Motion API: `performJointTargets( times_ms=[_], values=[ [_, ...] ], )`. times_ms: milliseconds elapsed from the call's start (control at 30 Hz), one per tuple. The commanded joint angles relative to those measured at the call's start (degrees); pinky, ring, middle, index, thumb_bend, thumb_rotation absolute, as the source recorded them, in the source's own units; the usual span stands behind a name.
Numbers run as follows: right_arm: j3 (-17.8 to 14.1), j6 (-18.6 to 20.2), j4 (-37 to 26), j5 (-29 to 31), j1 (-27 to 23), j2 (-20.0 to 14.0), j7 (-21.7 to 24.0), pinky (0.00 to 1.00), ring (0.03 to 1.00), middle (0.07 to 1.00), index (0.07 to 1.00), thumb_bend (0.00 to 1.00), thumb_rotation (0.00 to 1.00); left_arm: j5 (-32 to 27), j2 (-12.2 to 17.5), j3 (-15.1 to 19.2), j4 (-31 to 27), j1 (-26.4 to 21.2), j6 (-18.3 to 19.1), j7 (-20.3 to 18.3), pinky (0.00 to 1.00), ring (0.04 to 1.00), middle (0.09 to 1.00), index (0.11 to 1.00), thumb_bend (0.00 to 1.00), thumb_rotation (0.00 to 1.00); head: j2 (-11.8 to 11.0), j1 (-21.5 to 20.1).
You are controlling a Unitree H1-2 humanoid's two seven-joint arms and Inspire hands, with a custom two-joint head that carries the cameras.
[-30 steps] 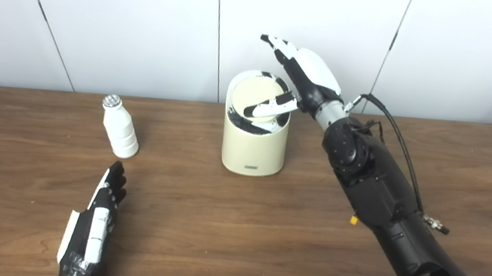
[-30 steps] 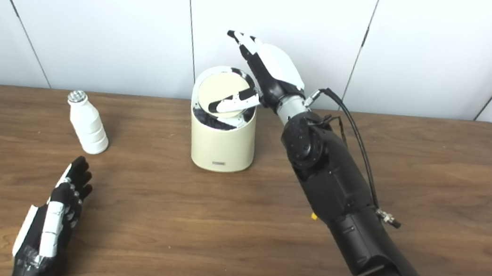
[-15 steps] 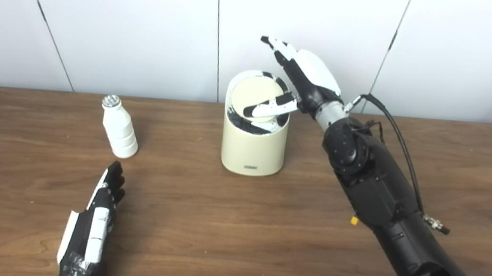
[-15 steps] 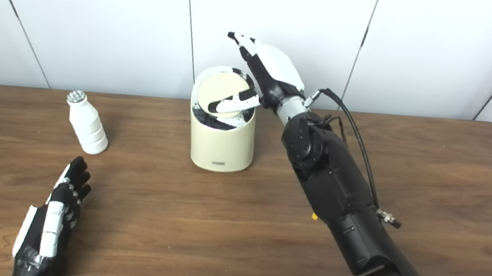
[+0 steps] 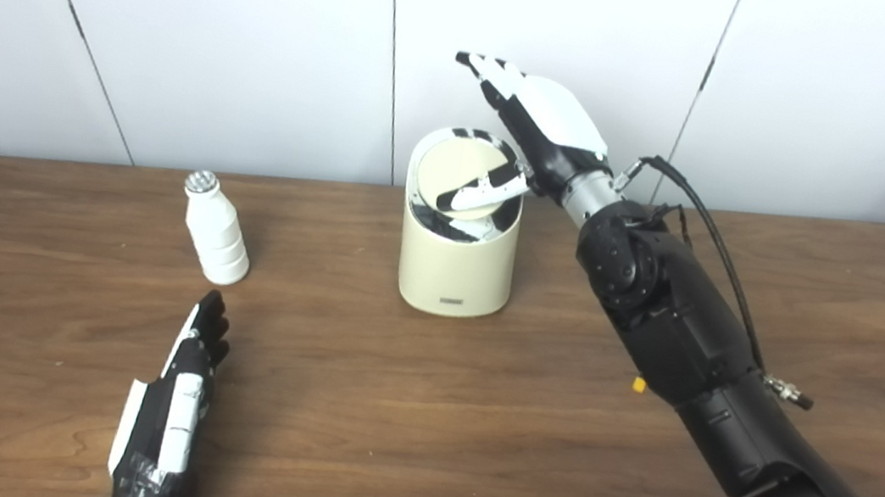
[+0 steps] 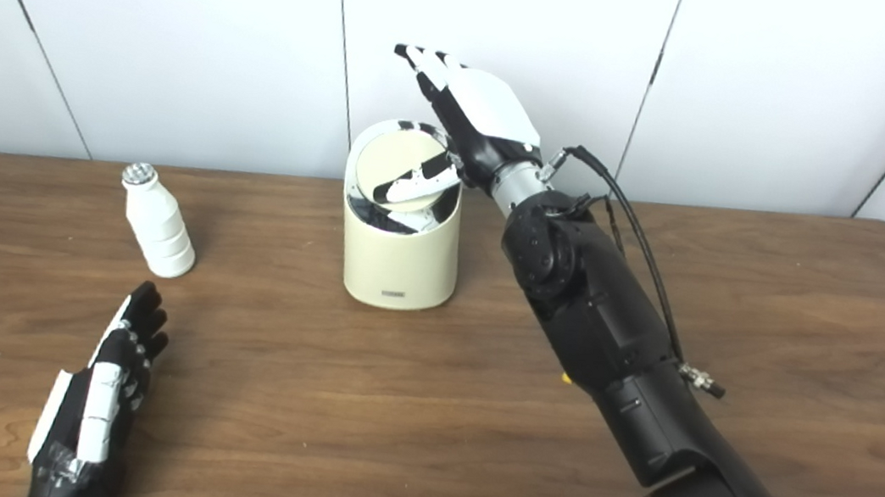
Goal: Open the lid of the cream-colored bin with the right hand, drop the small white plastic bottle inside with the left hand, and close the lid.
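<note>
Item one, your landmark: the cream-colored cylindrical plastic bin (image 5: 454, 271) stands upright on the brown wood-grain table (image 5: 420, 417), toward the table's far edge and just in front of the white panelled wall (image 5: 180, 34). A small grey label sits low on the bin's front face.

Item two: the bin's round cream lid (image 5: 457, 172), ringed in shiny metal, lies shut on the bin's top, and dark reflections show in the ring.

Item three: your right hand (image 5: 539, 129), black with a white back, is above and just right of the bin. Its thumb (image 5: 486, 195) lies across the closed lid; the other fingers (image 5: 492, 75) stretch up and spread above the bin, gripping nothing. Whether the thumb presses the lid or only overlaps it you cannot tell. A black cable (image 5: 717, 242) loops along the right forearm.

Item four: the small white ribbed plastic bottle with a silver cap (image 5: 215, 231) stands upright on the table, well to the left of the bin.

Item five: your left hand (image 5: 169, 409) is held above the table, nearer to you than the bottle and left of the bin, fingers straight and together, pointing toward the bottle, apart from it and holding nothing.
</note>
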Motion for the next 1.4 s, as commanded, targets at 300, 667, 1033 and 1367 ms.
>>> performJointTargets(
  times_ms=[300,667,1033,1367],
  values=[
    [-7.01,0.68,-3.13,6.15,1.39,1.17,-0.45,0.99,0.976,0.953,0.956,0.91,0.38,0.55,-0.63,-0.52,-1.29,1.09,0.04,0.49,1.0,1.0,1.0,1.0,0.65,0.97,0.09,0.01],
    [-16.64,7.32,-12.44,17.7,4.85,2.92,2.22,0.83,0.925,0.935,0.939,0.87,0.55,0.11,-0.33,-0.33,-0.87,0.87,-0.42,0.1,1.0,1.0,1.0,1.0,0.63,0.97,0.12,0.09],
    [-17.25,12.15,-20.28,18.46,12.32,0.26,3.84,0.85,0.943,0.94,0.934,0.81,0.59,-1.08,0.35,0.27,-0.26,0.51,-0.46,-0.45,1.0,1.0,1.0,1.0,0.63,0.95,0.16,-0.23],
    [-15.53,10.12,-18.3,17.36,10.3,0.33,2.44,0.87,0.944,0.928,0.93,0.9,0.52,-0.41,0.08,-0.03,-0.06,0.57,-0.91,-0.51,1.0,1.0,1.0,1.0,0.63,0.96,0.23,0.08]
  ],
)
